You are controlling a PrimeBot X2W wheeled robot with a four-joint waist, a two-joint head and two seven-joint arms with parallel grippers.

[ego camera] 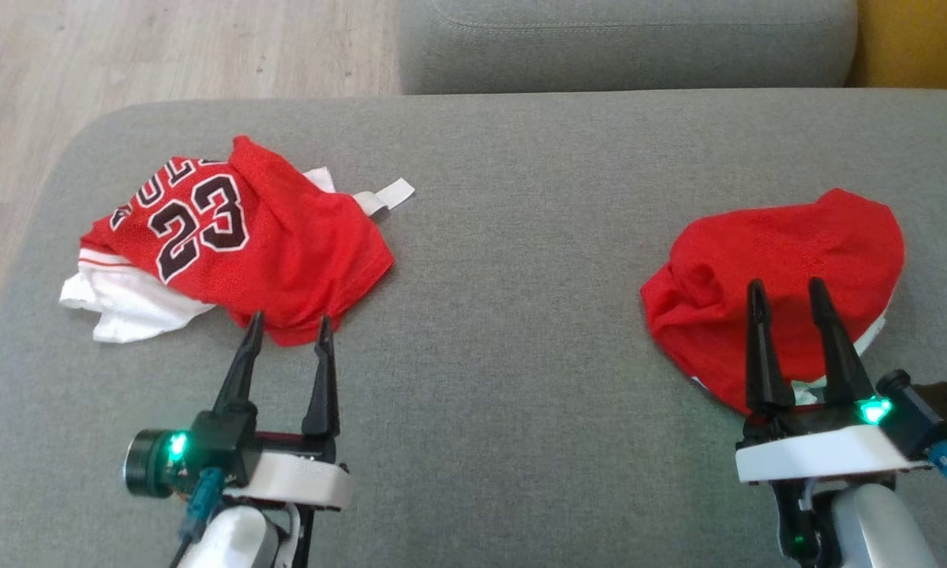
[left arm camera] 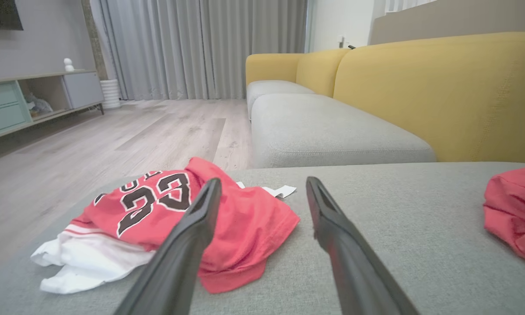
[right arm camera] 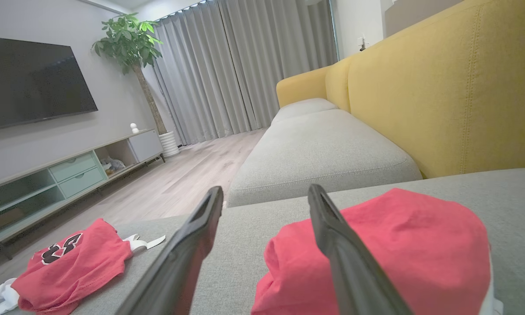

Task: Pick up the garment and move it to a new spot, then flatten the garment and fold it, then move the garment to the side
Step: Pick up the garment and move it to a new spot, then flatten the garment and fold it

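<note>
My left gripper [ego camera: 290, 318] has its jaws spread wide, w/ nothing pinched btwn them. The tips sit right at the near hem of the red mesh basketball jersey w/ the black "23" [ego camera: 284, 237]. From the head cam I can't tell if they touch the cloth or hang just above it. In the left wrist cam one finger crosses over the jersey's hem and the other is over bare cushion just beside it. So the jersey is off-centre to the jaws, mostly ahead and to their left. A white fabric layer [ego camera: 126, 304] pokes out from under the jersey on the side toward the cushion's left edge. A white strap [ego camera: 387, 195] sticks out at its far side.

My right gripper [ego camera: 786, 282] is spread wide too, gripping nothing. Its fingers overlap the near part of the crumpled plain red cloth bundle [ego camera: 789, 229]. In the right wrist cam one finger lies across the bundle and the other is over bare cushion to its left. Contact: can't tell.

Both items lie on the broad grey woven-fabric seat cushion [ego camera: 521, 315]. The jersey is close to the left edge, toward the far left corner; the bundle is close to the right edge. They're well apart, w/ bare grey btwn them. Beyond the far edge there's a second grey seat cushion [ego camera: 623, 39]. A yellow upholstered backrest [left arm camera: 442, 96] runs along the right, and pale wood-plank floor [ego camera: 166, 47] lies off the left.
</note>
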